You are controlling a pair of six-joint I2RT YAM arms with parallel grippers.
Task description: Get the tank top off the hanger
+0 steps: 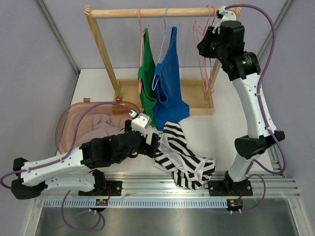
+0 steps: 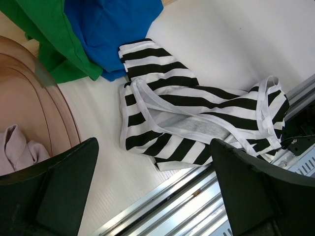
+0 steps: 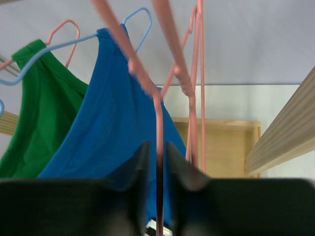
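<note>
The black-and-white striped tank top [image 1: 182, 155] lies crumpled on the table by the front rail, off any hanger; it also shows in the left wrist view [image 2: 197, 123]. My left gripper [image 1: 147, 141] is open and empty, well above the table at the top's left edge [image 2: 153, 147]. My right gripper [image 1: 205, 45] is up at the rack's right end, slightly open and opening around the wire of a bare pink hanger [image 3: 158, 118] that runs between its jaws [image 3: 158, 155]. A blue tank top [image 1: 170, 83] and a green one [image 1: 146, 81] hang on the rack.
The wooden rack's top bar [image 1: 162, 12] spans the back, its base tray [image 1: 197, 98] below. More bare pink hangers [image 1: 210, 78] hang at the right. A pink tub [image 1: 69, 123] holding pale cloth [image 1: 101, 125] sits left. A metal rail [image 1: 172, 189] runs along the front.
</note>
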